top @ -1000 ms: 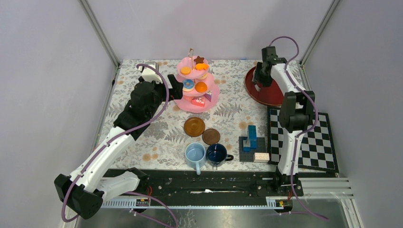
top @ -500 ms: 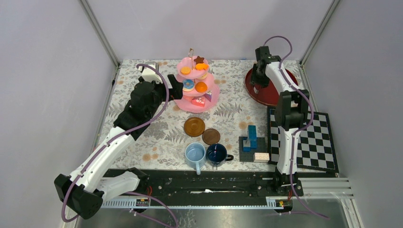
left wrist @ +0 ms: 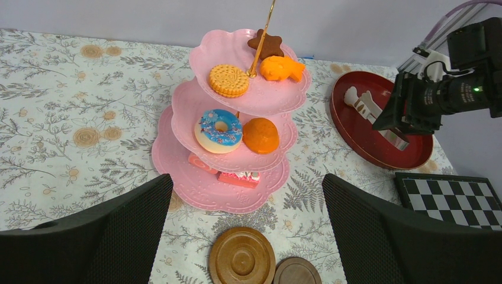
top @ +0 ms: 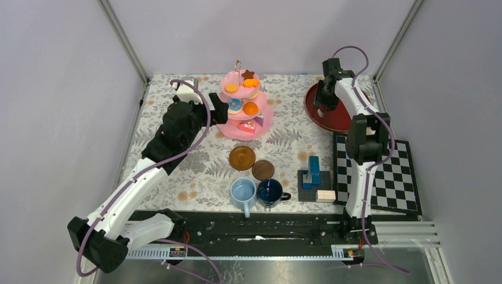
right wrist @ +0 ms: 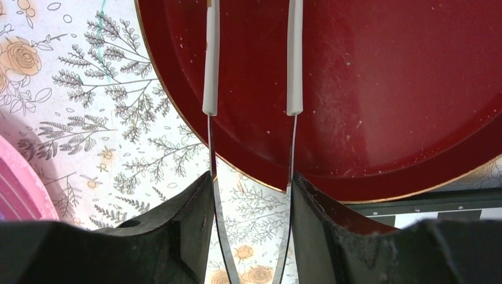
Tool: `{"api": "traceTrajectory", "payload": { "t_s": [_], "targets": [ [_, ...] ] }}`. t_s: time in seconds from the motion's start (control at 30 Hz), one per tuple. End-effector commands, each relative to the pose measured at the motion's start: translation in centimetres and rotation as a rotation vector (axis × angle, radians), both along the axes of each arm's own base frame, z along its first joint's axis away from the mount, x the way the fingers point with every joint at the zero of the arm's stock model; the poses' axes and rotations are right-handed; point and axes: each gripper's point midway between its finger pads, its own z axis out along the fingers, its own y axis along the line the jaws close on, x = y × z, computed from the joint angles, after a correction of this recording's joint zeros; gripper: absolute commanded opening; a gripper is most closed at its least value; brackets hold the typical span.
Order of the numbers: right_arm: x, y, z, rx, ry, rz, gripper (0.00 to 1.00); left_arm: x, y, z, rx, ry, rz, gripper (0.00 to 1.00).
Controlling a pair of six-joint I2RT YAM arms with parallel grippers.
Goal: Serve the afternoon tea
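Pink stand [left wrist: 169,160]: far middle of table [top: 290,127], just ahead of left gripper [left wrist: 247,177], centred between its wide-spread fingers [left wrist: 106,236], not touching | right gripper [right wrist: 251,177]: clamped on tongs [right wrist: 210,89] above red tray [right wrist: 385,89], well apart from stand.

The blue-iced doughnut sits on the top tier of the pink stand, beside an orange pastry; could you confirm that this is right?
Not quite: the blue-iced doughnut sits on the middle tier of the pink stand, not the top one, beside an orange pastry. The left wrist view shows this.
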Motion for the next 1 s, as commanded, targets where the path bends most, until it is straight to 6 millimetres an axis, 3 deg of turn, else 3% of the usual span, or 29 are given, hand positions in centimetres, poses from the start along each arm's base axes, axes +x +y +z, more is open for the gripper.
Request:
{"api": "traceTrajectory", "payload": {
  "t_s": [0.0,0.17,0.47,0.97],
  "targets": [
    [0.0,-0.8,4.4,0.079,-0.115,-0.011,0.12,-0.2,-0.1,1.7,-0.038,-0.059,-0.005,0.99],
    [-0.4,-1.1,4.5,0.105,-0.129,-0.010,0.07,-0.2,-0.2,1.6,-0.039,-0.056,-0.009,0.99],
    [0.1,-1.1,3.5,0.081,-0.088,0.076,0.40,-0.1,-0.2,1.7,-0.036,-0.058,-0.006,0.99],
    [0.0,-4.3,1.9,-0.060,-0.024,0.184,0.53,0.0,-0.3,1.4,-0.032,-0.050,-0.008,0.99]
  ]
}}
